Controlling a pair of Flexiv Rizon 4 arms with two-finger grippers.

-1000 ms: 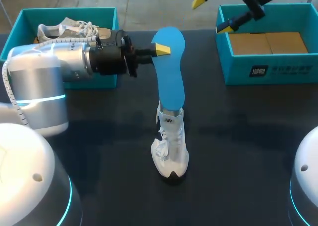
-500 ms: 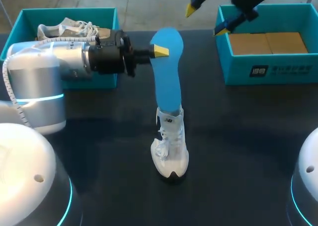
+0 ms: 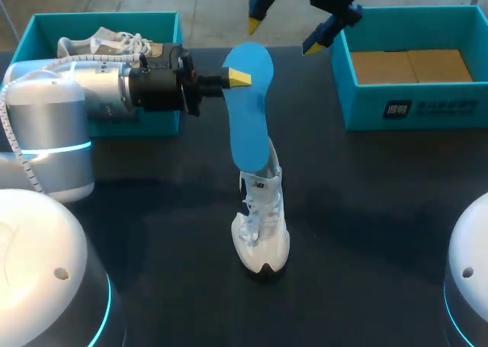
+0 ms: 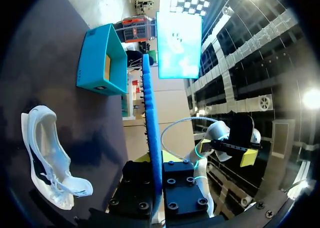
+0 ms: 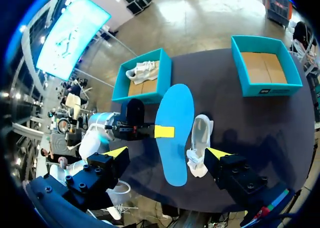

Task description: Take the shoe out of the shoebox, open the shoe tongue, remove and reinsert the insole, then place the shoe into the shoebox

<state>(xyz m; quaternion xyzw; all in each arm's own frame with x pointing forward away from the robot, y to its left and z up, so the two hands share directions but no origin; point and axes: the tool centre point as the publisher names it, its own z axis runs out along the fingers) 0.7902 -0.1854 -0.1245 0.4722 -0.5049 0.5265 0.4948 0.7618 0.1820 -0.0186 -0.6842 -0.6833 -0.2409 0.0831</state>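
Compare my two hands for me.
The left hand is shut on the blue insole; the right hand is open and holds nothing. The left hand points level across the table; the right hand points down at it from above, near the far edge. Both are two-fingered and yellow-tipped.

left jaws pinch the blue insole (image 3: 248,114), its lower end in the air, clear of the white shoe (image 3: 263,226).

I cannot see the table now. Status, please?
Left gripper shut on insole, outside the shoe. Right gripper open, empty. Nothing else around shoe.
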